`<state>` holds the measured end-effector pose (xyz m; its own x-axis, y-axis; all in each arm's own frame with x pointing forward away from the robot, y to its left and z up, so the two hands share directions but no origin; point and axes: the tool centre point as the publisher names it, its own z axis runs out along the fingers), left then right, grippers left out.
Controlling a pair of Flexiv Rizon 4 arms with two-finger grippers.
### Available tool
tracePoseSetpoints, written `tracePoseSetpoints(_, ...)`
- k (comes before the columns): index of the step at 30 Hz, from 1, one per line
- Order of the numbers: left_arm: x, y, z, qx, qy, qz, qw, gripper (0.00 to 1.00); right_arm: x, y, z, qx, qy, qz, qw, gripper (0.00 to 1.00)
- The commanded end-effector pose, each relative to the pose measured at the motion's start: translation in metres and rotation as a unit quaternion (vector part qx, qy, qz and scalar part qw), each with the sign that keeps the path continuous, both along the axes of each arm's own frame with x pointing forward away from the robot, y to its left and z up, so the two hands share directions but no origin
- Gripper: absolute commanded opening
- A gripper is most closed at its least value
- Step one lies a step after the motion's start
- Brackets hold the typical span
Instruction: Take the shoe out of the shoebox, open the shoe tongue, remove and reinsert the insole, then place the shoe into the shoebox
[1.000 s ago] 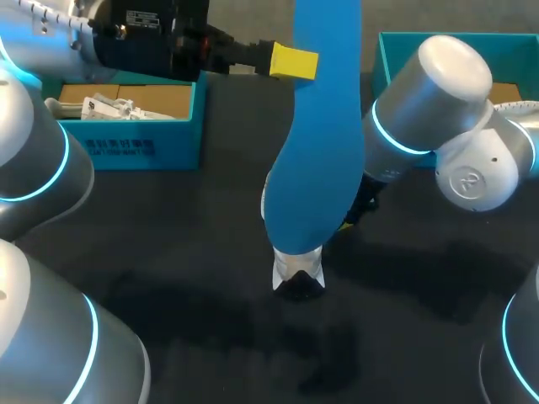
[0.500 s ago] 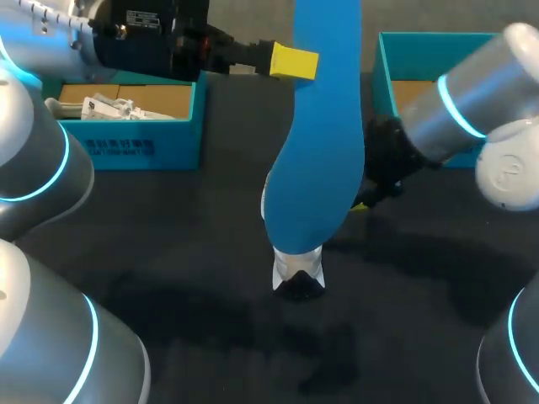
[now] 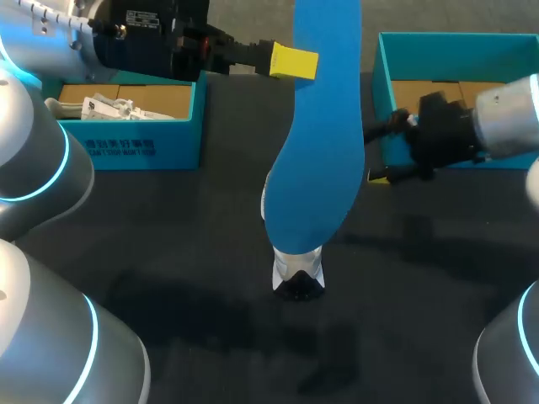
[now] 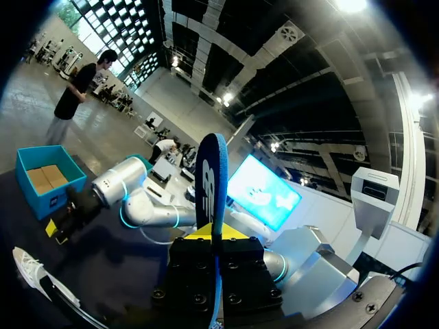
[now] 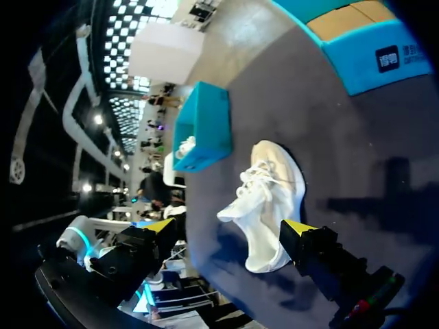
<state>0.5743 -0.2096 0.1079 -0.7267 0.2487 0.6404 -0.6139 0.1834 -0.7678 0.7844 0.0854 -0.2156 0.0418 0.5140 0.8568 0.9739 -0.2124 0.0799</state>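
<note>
Left hand [image 4: 214, 234] clamps insole [image 3: 318, 143], right hand [image 5: 230, 229] spread, right wrist view shows whole shoe [image 5: 271, 205]

Raised left arm [image 3: 50, 46], jaws clamping the insole [image 3: 320, 151]; right arm [image 3: 509, 114] low, jaws seemingly apart.

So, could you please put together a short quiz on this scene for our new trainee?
1. True or false: the blue insole sits inside the white shoe.
2. Multiple choice: what is the left gripper shut on? A) the shoe's tongue B) the insole C) a shoebox lid
3. Short answer: is the right gripper open or shut, and what does it hold?

Key
1. False: the insole is out of the shoe, held upright by the left gripper, while the shoe lies on the table.
2. B
3. Open; it holds nothing.
</note>
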Motion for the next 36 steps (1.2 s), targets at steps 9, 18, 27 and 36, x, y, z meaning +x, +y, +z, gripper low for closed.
tracePoseSetpoints(9, 0.0, -0.001, 0.0, 0.0, 0.0, -0.001, 1.0, 0.0, 0.0, -0.007, 0.06, 0.125, -0.018, 0.035, 0.991, 1.0)
tracePoseSetpoints(18, 0.0, -0.001, 0.0, 0.0, 0.0, -0.001, 1.0, 0.0, 0.003, -0.006, 0.101, 0.169, -0.007, 0.02, 0.985, 1.0)
tracePoseSetpoints(27, 0.0, -0.001, 0.0, 0.0, 0.0, -0.001, 1.0, 0.0, 0.0, 0.001, 0.127, 0.222, -0.006, 0.038, 0.974, 1.0)
tracePoseSetpoints(36, 0.0, -0.001, 0.0, 0.0, 0.0, -0.001, 1.0, 0.0, -0.002, 0.004, 0.136, 0.235, -0.012, 0.035, 0.971, 1.0)
